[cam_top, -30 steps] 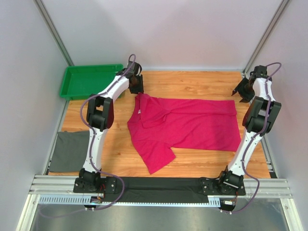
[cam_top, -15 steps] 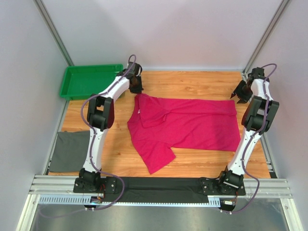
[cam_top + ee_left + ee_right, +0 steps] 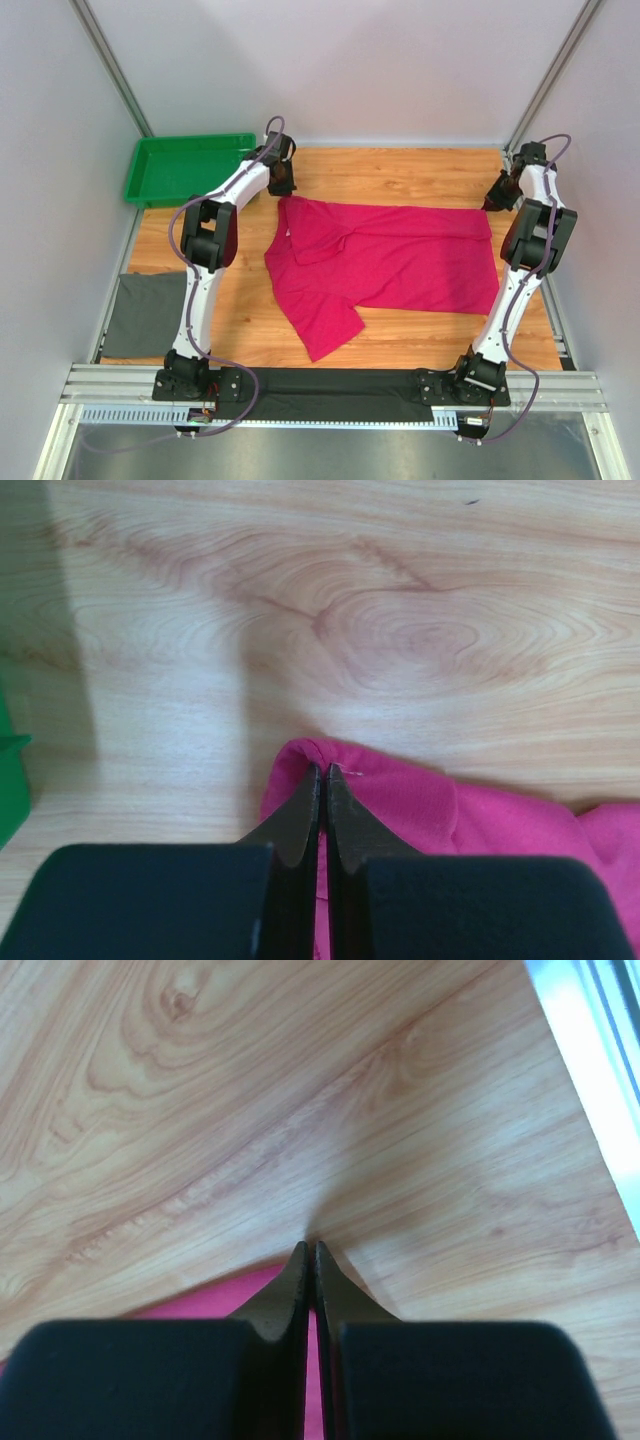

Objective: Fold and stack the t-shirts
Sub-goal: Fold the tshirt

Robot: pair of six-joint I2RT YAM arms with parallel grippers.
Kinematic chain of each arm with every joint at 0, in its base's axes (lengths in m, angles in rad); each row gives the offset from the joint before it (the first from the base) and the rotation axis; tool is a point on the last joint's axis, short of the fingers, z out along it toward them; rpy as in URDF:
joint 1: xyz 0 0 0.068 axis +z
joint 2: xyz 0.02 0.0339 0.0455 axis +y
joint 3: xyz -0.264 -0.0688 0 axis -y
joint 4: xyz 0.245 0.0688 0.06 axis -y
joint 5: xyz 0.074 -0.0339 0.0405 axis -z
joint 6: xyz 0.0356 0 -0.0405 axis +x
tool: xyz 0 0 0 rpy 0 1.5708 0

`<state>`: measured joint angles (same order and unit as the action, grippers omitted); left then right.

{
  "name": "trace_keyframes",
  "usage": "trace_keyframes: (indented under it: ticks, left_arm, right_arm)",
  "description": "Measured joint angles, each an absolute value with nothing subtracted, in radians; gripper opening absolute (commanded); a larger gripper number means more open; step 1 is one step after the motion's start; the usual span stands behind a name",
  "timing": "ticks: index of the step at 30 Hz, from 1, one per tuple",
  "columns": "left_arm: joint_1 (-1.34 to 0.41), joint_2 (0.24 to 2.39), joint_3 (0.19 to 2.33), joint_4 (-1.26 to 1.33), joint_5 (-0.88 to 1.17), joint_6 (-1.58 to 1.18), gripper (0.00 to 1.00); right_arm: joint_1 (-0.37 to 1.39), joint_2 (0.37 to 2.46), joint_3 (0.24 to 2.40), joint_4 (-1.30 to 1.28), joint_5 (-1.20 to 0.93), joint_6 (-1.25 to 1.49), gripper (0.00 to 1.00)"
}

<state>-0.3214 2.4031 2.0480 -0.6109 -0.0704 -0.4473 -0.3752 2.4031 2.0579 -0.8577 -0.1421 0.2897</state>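
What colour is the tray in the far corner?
Bright green. The tray shows best in the top camera view.

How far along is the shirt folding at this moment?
Done: little. The shirt lies spread on the table, one sleeve flopped toward the arms, and its far side is folded over. In hand: the left gripper is shut on the shirt's far left corner, and the right gripper looks shut on its far right corner. Left: the remaining folds, then stacking.

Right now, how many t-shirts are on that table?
1. The pink t-shirt lies spread over the middle of the wooden table; the grey cloth at its left edge may be another.
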Motion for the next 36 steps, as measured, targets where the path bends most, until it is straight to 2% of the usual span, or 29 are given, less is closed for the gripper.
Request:
trace_keyframes:
  ticks: [8,14,16,17,18,19,22,25,27,30,36]
  left_arm:
    - [-0.324,2.329,1.929,-0.562,-0.176,-0.471,0.0]
    - [-0.331,2.273,1.871,-0.493,-0.224,-0.472,0.0]
    - [-0.331,2.276,1.895,-0.492,-0.22,-0.464,0.1]
    - [-0.331,2.281,1.913,-0.493,-0.216,-0.458,0.29]
    - [-0.331,2.286,1.935,-0.493,-0.211,-0.445,0.38]
    - [-0.332,2.29,1.956,-0.492,-0.212,-0.437,0.45]
    - [-0.335,2.294,2.02,-0.507,-0.241,-0.41,0.61]
    - [-0.343,2.284,2.037,-0.517,-0.284,-0.374,0.63]
    - [-0.357,2.259,2.023,-0.54,-0.316,-0.347,0.62]
    - [-0.397,2.14,1.899,-0.56,-0.345,-0.309,0.6]
    - [-0.488,1.718,1.494,-0.577,-0.258,-0.32,0.57]
  right_arm:
    - [-0.37,2.384,2.032,-0.827,0.001,0.337,0.0]
    - [-0.368,2.368,2.001,-0.802,0.028,0.361,0.0]
    - [-0.368,2.368,2.001,-0.8,0.024,0.361,0.0]
    - [-0.368,2.368,2.002,-0.8,0.02,0.361,0.01]
    - [-0.368,2.368,2.006,-0.804,0.018,0.361,0.05]
    - [-0.368,2.37,2.01,-0.808,0.018,0.362,0.23]
    - [-0.368,2.394,2.081,-0.866,0.029,0.364,0.46]
    - [-0.368,2.399,2.143,-0.928,0.072,0.362,0.56]
    - [-0.368,2.374,2.149,-0.97,0.117,0.363,0.61]
    - [-0.37,2.28,2.076,-1.013,0.164,0.369,0.63]
    - [-0.375,1.921,1.698,-1.025,0.1,0.417,0.63]
